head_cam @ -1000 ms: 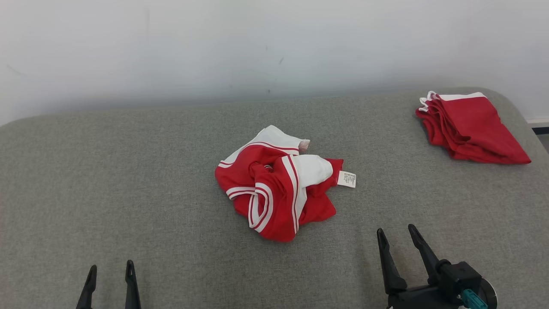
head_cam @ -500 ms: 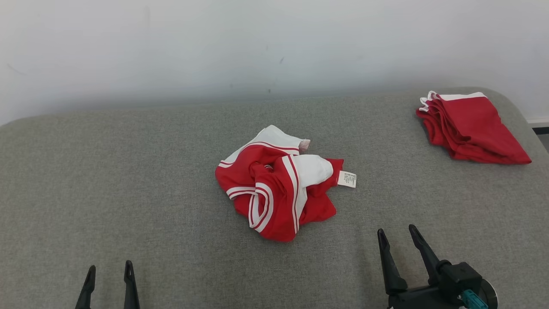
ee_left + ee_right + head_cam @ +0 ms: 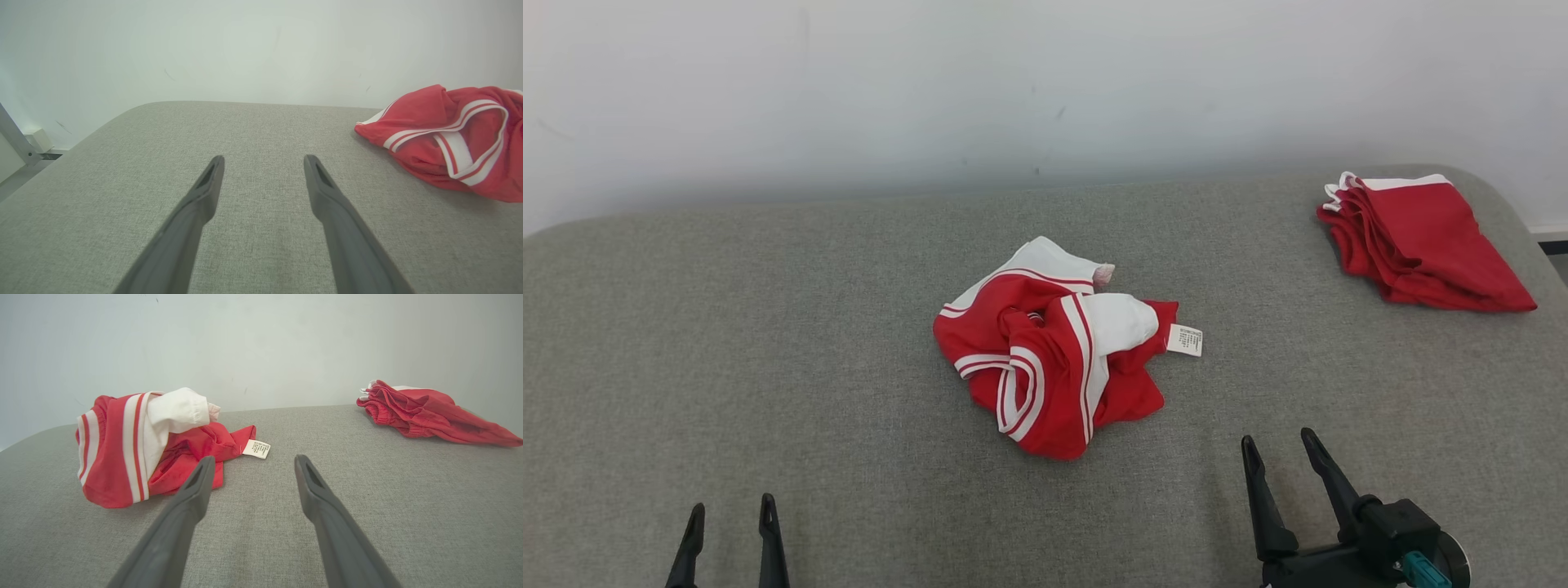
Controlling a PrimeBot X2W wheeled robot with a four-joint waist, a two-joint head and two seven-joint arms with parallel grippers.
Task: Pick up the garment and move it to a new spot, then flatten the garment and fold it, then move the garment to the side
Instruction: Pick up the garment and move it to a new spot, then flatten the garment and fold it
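Lying crumpled near the middle of the grey padded surface: the garment, red with white bands and stripes, bunched into a heap. A white care label lies flat on the padding at its right edge. Both grippers are apart from it.

Left gripper is at the lower left of the head view, fingers pointing up, jaws spread wide with nothing between them. In the left wrist view there is bare grey fabric between the two fingers, and the garment is off to the upper right, well apart from the tips.

Right gripper is at the lower right, jaws likewise wide apart and holding nothing. It is nearer the heap than the left one. In the right wrist view the garment is to the left, and the label shows ahead in the gap between the fingertips.

Folded red cloth with white trim lies at the far right corner, well apart from the heap. Pale wall behind.
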